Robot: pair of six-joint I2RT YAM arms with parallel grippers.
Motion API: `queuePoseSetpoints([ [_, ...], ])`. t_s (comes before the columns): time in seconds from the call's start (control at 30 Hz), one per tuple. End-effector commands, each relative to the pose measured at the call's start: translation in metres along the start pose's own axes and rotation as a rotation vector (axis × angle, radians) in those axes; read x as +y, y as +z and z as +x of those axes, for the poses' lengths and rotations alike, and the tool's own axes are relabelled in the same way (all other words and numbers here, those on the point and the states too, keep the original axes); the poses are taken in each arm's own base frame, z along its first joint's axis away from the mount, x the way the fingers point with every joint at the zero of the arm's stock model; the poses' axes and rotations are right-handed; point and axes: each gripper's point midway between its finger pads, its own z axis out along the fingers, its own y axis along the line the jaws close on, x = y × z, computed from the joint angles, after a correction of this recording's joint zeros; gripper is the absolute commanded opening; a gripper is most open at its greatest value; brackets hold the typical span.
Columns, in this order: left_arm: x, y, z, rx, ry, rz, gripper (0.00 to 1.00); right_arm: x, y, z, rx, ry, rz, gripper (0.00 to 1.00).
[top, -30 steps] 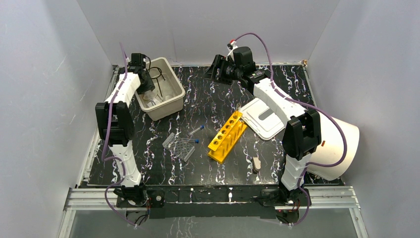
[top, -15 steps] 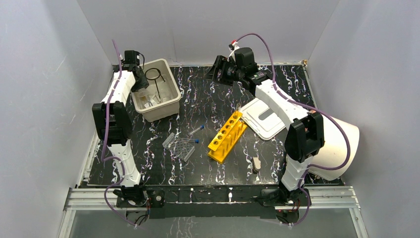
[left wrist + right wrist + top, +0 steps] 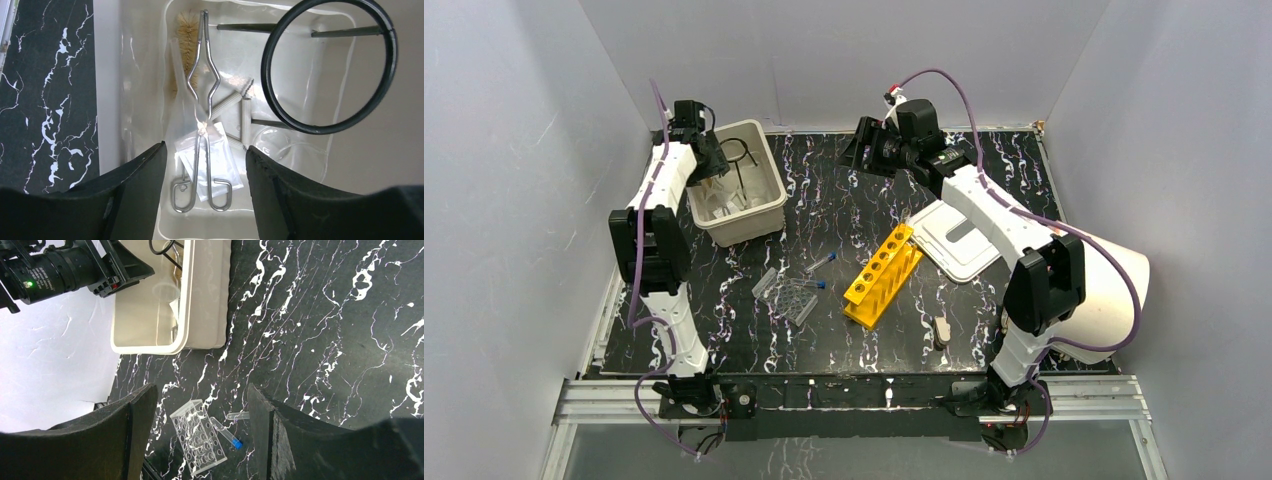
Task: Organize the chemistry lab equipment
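Note:
My left gripper (image 3: 709, 165) hangs open and empty over the beige bin (image 3: 769, 205). Below it in the left wrist view, metal tongs (image 3: 202, 125) lie on a clear packet (image 3: 217, 165), beside a brush (image 3: 184, 30), a clay triangle (image 3: 235, 102), clear glassware (image 3: 280, 145) and a black wire ring (image 3: 320, 131). My right gripper (image 3: 864, 150) is open and empty, high over the far middle of the table. The yellow tube rack (image 3: 882, 275), the clear ridged tray (image 3: 789, 297) and blue-capped tubes (image 3: 821, 262) lie mid-table. The tray (image 3: 199, 437) and a tube (image 3: 227, 435) show between my right fingers.
A white slotted lid (image 3: 964, 237) lies right of the yellow rack, under my right arm. A big white cylinder (image 3: 1114, 290) lies at the right edge. A small beige piece (image 3: 941, 330) sits near the front. Grey walls close in three sides.
My left gripper has risen out of the bin and moved back-left, open. The bin has shifted slightly left. My right gripper has edged toward the front.

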Motion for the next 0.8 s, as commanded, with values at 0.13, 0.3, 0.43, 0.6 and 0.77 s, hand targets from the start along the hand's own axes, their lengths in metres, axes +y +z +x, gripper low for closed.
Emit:
queuePoseSetpoints([
  [0.13,-0.023,-0.103,-0.044,-0.159,-0.019,0.236,0.65,0.027,-0.017,-0.007,-0.042,-0.125,-0.031,0.75],
  [0.3,-0.039,-0.167,-0.031,-0.214,0.004,0.444,0.77,0.036,-0.004,0.017,0.005,-0.277,0.026,0.78],
  [0.43,-0.037,-0.201,-0.006,-0.227,0.054,0.521,0.93,0.046,0.009,0.054,0.073,-0.399,0.057,0.86],
  [0.6,-0.024,-0.229,0.019,-0.252,0.095,0.535,0.98,0.036,0.021,0.103,0.197,-0.526,0.155,0.88],
  [0.77,-0.023,-0.237,0.041,-0.241,0.123,0.57,0.98,0.033,0.019,0.127,0.256,-0.587,0.205,0.88],
])
